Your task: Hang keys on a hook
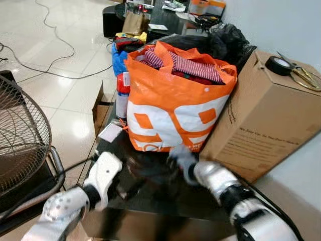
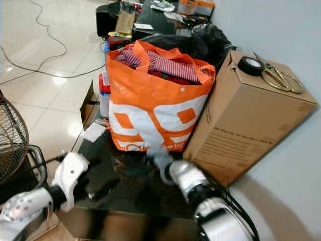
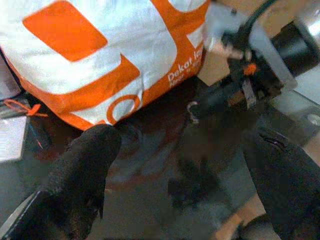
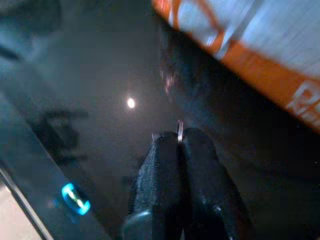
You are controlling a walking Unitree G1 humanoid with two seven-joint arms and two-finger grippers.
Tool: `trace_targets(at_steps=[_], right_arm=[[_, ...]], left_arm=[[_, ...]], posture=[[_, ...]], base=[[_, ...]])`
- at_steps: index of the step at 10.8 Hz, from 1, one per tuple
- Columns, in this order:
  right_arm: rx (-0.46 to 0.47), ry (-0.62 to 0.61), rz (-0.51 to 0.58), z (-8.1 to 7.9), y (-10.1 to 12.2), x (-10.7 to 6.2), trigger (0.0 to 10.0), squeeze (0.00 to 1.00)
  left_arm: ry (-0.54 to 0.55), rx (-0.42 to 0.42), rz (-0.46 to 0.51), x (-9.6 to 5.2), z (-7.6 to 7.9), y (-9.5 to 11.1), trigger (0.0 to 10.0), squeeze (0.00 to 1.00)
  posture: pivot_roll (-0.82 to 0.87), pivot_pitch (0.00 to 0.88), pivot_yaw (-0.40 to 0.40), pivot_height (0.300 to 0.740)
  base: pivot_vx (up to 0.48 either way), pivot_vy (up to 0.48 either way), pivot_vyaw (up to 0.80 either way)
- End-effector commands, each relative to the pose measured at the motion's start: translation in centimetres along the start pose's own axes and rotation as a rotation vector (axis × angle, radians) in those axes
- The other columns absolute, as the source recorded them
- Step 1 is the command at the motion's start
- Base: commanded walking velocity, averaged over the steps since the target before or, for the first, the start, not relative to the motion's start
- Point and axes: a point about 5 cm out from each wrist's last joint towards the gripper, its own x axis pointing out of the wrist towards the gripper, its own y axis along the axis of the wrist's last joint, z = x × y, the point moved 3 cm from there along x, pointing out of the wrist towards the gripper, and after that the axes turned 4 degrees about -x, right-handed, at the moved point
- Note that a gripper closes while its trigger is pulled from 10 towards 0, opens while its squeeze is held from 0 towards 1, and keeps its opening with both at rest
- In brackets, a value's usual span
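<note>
Hovering well above the dark glass table [image 1: 150,201], the left gripper [image 3: 185,165] has its fingers spread wide and holds nothing. To its right the right gripper [image 4: 179,142], in front of the orange bag [image 1: 175,100], pinches a thin metal key ring [image 4: 179,127] at its fingertips. No hook is in sight; lifting slowly should keep so slight a grip from slipping.

My right gripper [image 4: 179,142] has its jaws pinched on a thin metal ring [image 4: 179,131]; whatever hangs from it is hidden between the fingers. From the head, both grippers smear into blur over the dark tabletop [image 1: 165,193]. The fan [image 1: 20,135] is cut off at the frame's edge.
</note>
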Motion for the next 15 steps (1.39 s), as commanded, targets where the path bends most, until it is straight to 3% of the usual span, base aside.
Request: trace_targets(at_steps=[1, 3, 5, 6, 7, 8, 9, 10, 15], right_arm=[[0.103, -0.023, 0.091, 1.3, 0.7, -1.6, 0.0, 0.0], [0.217, -0.128, 0.412, 2.8, 3.8, -6.6, 0.0, 0.0], [0.284, -0.316, 0.659, 2.6, 5.2, -11.2, 0.0, 0.0], [0.337, -0.39, 0.731, 2.4, 5.7, -12.6, 0.0, 0.0], [0.318, -0.527, 0.788, 2.1, 5.9, -13.9, 0.0, 0.0], [0.319, -0.565, 0.759, 2.4, 5.8, -13.7, 0.0, 0.0], [0.299, -0.597, 0.712, 2.9, 5.7, -13.4, 2.9, 0.0], [0.314, -0.628, 0.688, 3.4, 5.5, -13.4, 10.0, 0.0], [0.292, -0.719, 0.625, 4.5, 5.0, -13.9, 10.0, 0.0]], left_arm=[[0.014, -0.004, 0.036, 0.4, -0.2, 0.6, 10.0, 0.0], [0.162, -0.026, 0.174, 1.1, -2.1, 3.1, 10.0, 0.0], [0.26, -0.019, 0.237, 1.6, -2.9, 4.7, 10.0, 0.0], [0.283, 0.017, 0.25, 1.6, -3.1, 5.0, 10.0, 0.0], [0.329, 0.05, 0.265, 1.5, -3.8, 5.6, 10.0, 0.0], [0.326, 0.059, 0.268, 1.8, -3.9, 5.9, 10.0, 0.0], [0.318, 0.065, 0.265, 2.5, -4.1, 6.3, 10.0, 0.0], [0.32, 0.059, 0.27, 2.9, -4.4, 6.4, 10.0, 0.0], [0.304, 0.007, 0.283, 4.6, -4.3, 6.7, 10.0, 0.0]], posture=[[0.06, 0.0, -0.152, 0.74], [0.08, 0.0, -0.135, 0.74], [0.1, 0.0, -0.129, 0.74], [0.11, 0.0, -0.136, 0.74], [0.1, 0.0, -0.118, 0.74], [0.09, 0.0, -0.102, 0.74], [0.07, 0.0, -0.086, 0.74], [0.06, 0.0, -0.073, 0.74], [0.0, 0.0, -0.061, 0.74]], base=[[0.0, 0.0, 0.0], [0.0, 0.0, 0.0], [0.0, 0.0, 0.0], [0.0, 0.0, 0.0], [0.0, 0.0, 0.0], [0.0, 0.0, 0.0], [0.0, 0.0, 0.0], [0.0, 0.0, 0.0], [0.0, 0.0, 0.0]])
